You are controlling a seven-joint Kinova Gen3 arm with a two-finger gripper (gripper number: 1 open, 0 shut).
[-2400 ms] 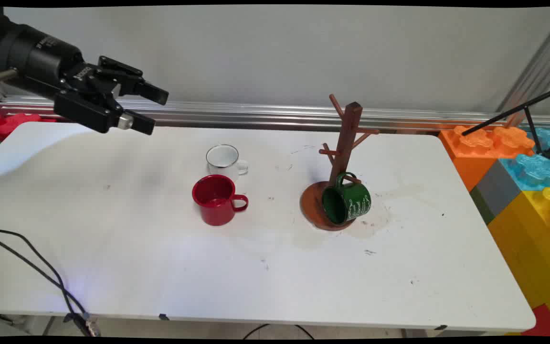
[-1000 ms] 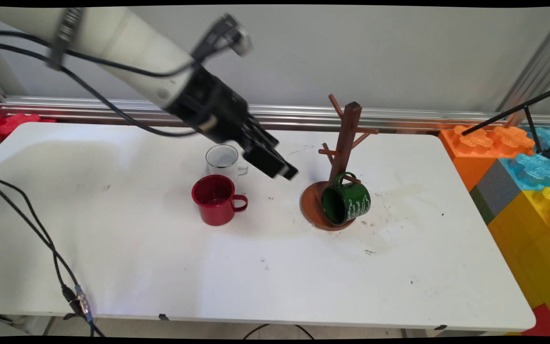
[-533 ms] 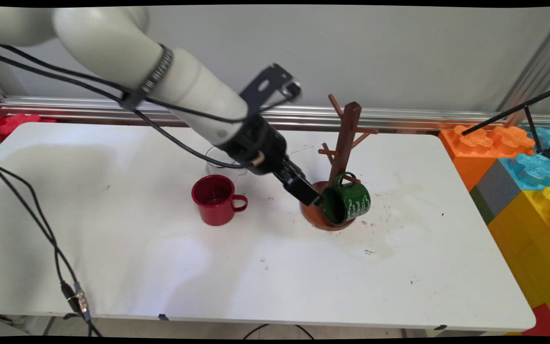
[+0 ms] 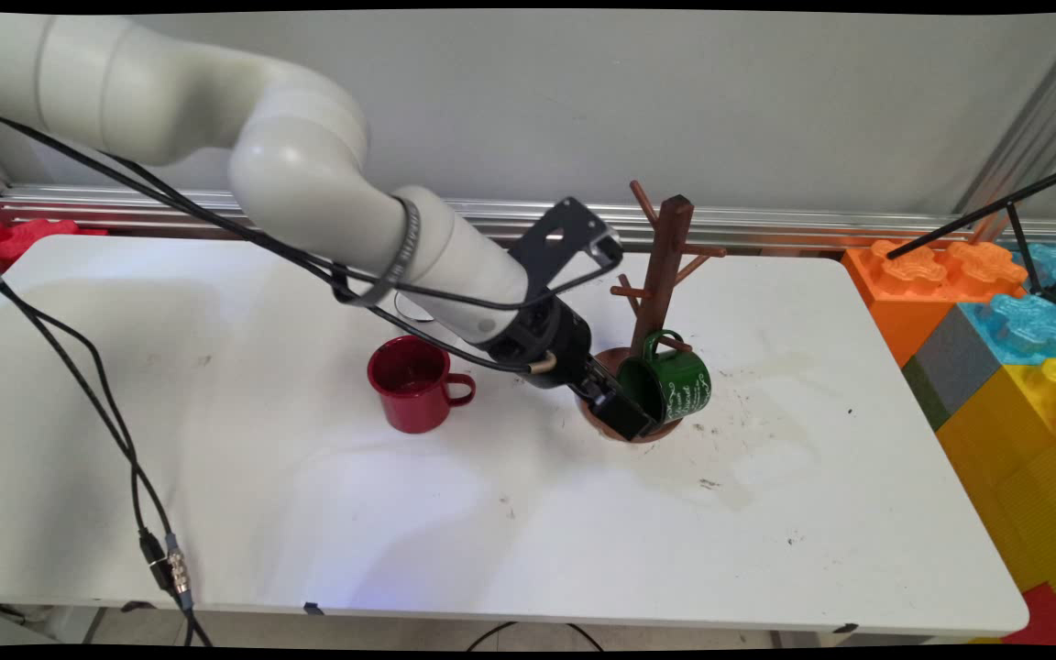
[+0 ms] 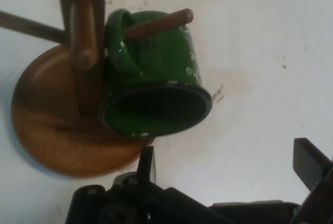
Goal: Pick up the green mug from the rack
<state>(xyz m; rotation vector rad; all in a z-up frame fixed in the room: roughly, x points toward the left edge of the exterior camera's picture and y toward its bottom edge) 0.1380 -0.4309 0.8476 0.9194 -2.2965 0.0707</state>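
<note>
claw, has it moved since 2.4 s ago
Yes: the claw went from upper left, down and right to the green mug on the mug tree.

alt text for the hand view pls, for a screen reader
The open claw sits just short of the mouth of a green mug hanging by its handle on a peg of a wooden mug tree. The tree's round base rests on the white table.

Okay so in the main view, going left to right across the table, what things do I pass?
Red mug → pincer → green mug hanging on the wooden mug tree → coloured blocks beyond the table's right end.
</note>
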